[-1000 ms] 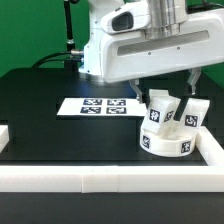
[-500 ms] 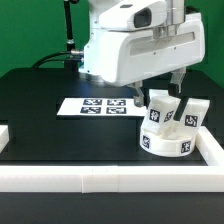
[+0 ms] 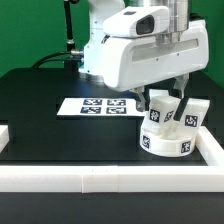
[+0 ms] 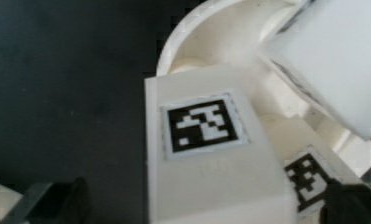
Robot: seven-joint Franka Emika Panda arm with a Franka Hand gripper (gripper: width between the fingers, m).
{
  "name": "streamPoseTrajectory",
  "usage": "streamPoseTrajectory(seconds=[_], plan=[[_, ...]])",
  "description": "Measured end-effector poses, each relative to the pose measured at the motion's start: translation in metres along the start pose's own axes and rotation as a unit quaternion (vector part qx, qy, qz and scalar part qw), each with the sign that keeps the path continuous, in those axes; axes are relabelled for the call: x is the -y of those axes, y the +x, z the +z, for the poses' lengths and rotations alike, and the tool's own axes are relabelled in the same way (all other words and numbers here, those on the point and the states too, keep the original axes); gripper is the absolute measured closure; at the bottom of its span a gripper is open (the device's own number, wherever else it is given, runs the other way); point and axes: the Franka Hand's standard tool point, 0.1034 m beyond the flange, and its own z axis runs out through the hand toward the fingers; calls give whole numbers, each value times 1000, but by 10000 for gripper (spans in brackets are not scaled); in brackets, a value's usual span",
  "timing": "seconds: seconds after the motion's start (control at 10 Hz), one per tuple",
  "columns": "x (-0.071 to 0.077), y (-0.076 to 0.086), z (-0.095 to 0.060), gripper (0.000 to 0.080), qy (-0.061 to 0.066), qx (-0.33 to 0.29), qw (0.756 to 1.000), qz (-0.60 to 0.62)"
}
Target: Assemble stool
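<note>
Nearest the exterior view lies the front border rail [image 3: 100,181], a long white bar across the tabletop [image 3: 50,120]; a second rail [image 3: 214,150] runs back along the exterior view's right, and the two meet in a corner. Just inside that corner sits the stool's round seat [image 3: 167,142], a thick white disc lying flat and tagged on its rim. Standing inside its rim, apparently touching it, are blocky white legs [image 3: 160,112], each bearing a square tag; how many there are cannot be counted with certainty.

The parts look like rigid moulded plastic, judged light, stiff and fairly slick, with no fragile features visible. The legs' flat parallel faces seem the best purchase; the disc is probably too wide to span except across its thickness.

Directly above the legs hangs the end effector [image 3: 180,83], its dark fingers [image 3: 189,84] pointing down. In the wrist view a tagged leg face [image 4: 208,127] fills the frame, with a dark fingertip at the frame's edge; the jaws are spread, and nothing is seen pinched.

Farther back lies the marker board [image 3: 97,106], flat and well apart from the parts. Open tabletop lies toward the exterior view's left; the corner rails crowd the seat and limit sideways approach there.
</note>
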Motion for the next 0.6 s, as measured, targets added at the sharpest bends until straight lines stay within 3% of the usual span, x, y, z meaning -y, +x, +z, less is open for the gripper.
streamPoseTrajectory(seconds=[0.2, 0.3, 0.4, 0.6], plan=[[-3, -2, 0, 408, 0, 0, 1000, 5], [-3, -2, 0, 408, 0, 0, 1000, 21], [-4, -2, 0, 464, -1, 0, 999, 35], [-4, -2, 0, 464, 0, 0, 996, 92]])
